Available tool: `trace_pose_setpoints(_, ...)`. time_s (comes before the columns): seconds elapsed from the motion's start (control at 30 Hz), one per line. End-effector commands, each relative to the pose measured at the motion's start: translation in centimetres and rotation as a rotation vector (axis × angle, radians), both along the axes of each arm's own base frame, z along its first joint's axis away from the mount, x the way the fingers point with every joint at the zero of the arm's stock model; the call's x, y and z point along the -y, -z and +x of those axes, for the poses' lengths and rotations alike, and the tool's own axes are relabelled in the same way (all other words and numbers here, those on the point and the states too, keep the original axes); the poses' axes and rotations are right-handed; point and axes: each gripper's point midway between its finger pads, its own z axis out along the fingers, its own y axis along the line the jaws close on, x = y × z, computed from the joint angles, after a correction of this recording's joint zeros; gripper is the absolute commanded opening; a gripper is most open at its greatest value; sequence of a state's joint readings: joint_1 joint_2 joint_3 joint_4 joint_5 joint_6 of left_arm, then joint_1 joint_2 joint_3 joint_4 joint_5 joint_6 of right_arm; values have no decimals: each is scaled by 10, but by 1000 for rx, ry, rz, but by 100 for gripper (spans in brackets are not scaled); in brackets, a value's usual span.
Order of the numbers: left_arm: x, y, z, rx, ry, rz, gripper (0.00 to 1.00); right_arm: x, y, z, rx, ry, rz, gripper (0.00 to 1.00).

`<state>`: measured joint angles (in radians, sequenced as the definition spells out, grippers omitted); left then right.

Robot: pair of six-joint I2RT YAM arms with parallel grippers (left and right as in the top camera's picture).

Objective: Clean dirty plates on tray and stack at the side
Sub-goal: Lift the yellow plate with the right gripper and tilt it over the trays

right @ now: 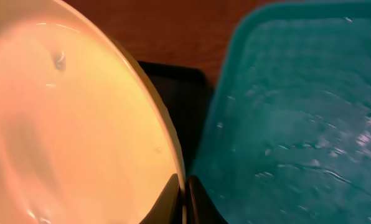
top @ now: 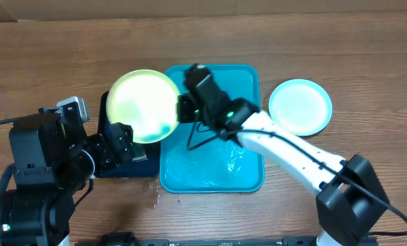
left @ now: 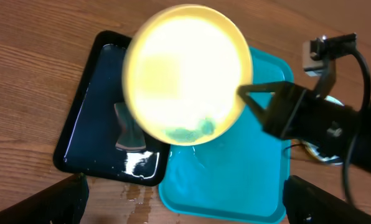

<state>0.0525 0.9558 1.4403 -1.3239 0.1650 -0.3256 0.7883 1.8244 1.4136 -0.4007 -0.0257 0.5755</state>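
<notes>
The right gripper (top: 181,109) was clenched on the rim of a lime-green plate (top: 143,106), holding it raised over the dark tray (top: 125,167) and the far left corner of the turquoise tray (top: 244,171); a bluish-green smudge sat near the plate's lower edge. The turquoise tray lay wet at the middle of the table (top: 367,61), the dark tray touching its left side. The left gripper (top: 121,142) hung released over the dark tray, grasping nothing. A light-blue plate (top: 300,106) rested on the table just beside the turquoise tray's far right corner.
</notes>
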Motion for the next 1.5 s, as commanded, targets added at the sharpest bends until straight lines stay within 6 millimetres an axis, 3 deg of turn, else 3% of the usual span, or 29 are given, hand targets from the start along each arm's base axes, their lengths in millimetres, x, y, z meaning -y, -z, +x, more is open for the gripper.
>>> trace_pose_setpoints(0.0,2,-5,0,14,12,0,100,-17,-11,4,144,65,-37,4)
trace_pose_setpoints(0.27,2,-5,0,14,12,0,100,-55,-31,3,441,22,-110,4)
trace_pose_setpoints(0.43,2,-5,0,14,12,0,100,-52,-37,14,626,49,-272,4)
trace_pose_setpoints(0.57,2,-5,0,14,12,0,100,-42,-66,28,791,93,-376,4)
trace_pose_setpoints(0.8,2,-5,0,14,12,0,100,-53,-137,33,1097,89,-397,4)
trace_pose_setpoints(0.9,2,-5,0,14,12,0,100,-54,-156,31,1160,115,-373,4)
trace_pose_setpoints(1.47,2,-5,0,14,12,0,100,-53,-208,14,1297,226,-222,4)
